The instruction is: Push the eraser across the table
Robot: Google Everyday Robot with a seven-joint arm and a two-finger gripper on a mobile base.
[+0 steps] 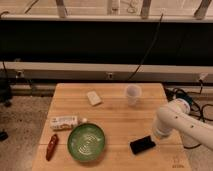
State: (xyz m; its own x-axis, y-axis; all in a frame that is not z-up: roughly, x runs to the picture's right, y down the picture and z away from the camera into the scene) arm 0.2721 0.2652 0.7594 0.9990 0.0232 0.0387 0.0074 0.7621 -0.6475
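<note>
A flat black eraser [142, 145] with rounded corners is lying near the front right corner of the pale, plank-grained table [115, 112]. A smooth white arm is reaching in over the right edge. Its gripper [159, 133] is sitting just beside the eraser's right end, seemingly placed to shove it leftward. I cannot tell whether the gripper is wide or closed. A ridged green bowl [86, 142] is sitting toward the front left, in the likely path. A translucent cup [132, 94] is standing near the back edge.

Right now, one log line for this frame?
eraser: on table, right of green bowl | hand: at eraser's right end | contact: unclear
</note>
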